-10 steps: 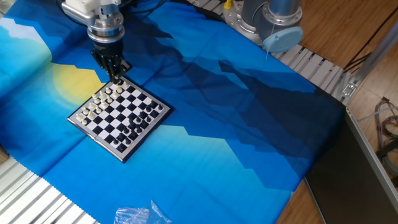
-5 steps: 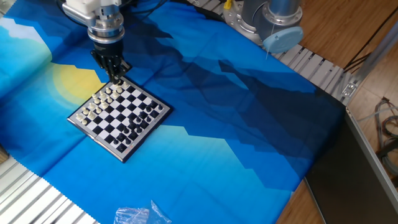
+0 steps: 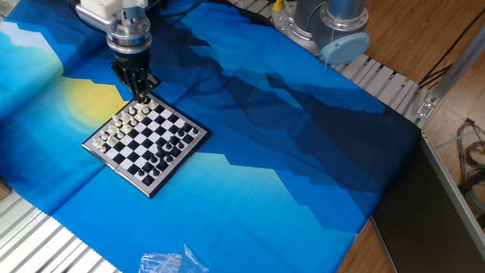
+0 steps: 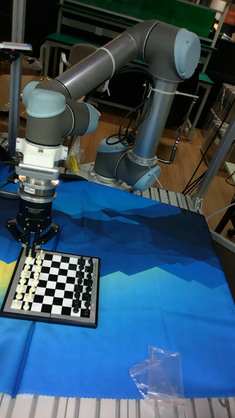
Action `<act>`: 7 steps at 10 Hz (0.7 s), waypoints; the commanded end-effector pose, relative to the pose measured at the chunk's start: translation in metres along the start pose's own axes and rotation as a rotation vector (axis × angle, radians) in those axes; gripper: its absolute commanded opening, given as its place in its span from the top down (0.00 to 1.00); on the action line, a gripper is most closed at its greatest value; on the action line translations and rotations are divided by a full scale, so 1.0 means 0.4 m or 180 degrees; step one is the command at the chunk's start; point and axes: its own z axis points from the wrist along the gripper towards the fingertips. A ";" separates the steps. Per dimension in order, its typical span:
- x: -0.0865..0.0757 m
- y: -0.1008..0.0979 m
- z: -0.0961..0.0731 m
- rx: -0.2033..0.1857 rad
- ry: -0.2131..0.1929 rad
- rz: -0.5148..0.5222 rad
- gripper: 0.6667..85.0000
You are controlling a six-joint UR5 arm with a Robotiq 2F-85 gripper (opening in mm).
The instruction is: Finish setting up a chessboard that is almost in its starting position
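The chessboard [image 3: 145, 141] [image 4: 53, 282] lies on the blue cloth, a small checked square with a dark rim. Cream pieces [image 3: 115, 133] [image 4: 26, 281] line its left side, and black pieces [image 3: 173, 144] [image 4: 83, 282] stand along the opposite side. My gripper [image 3: 142, 98] [image 4: 33, 251] points straight down over the board's far corner on the cream side. Its fingers are drawn together at piece height, and they look closed around a tiny cream piece that they mostly hide.
A crumpled clear plastic bag [image 3: 173, 262] [image 4: 158, 374] lies near the front edge of the cloth. The arm's base [image 3: 326, 23] [image 4: 124, 163] stands at the back. A ribbed metal table edge [image 3: 45, 246] runs along the front and the right.
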 end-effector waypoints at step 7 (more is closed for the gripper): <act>-0.008 0.005 -0.002 -0.0083 -0.0040 -0.0027 0.87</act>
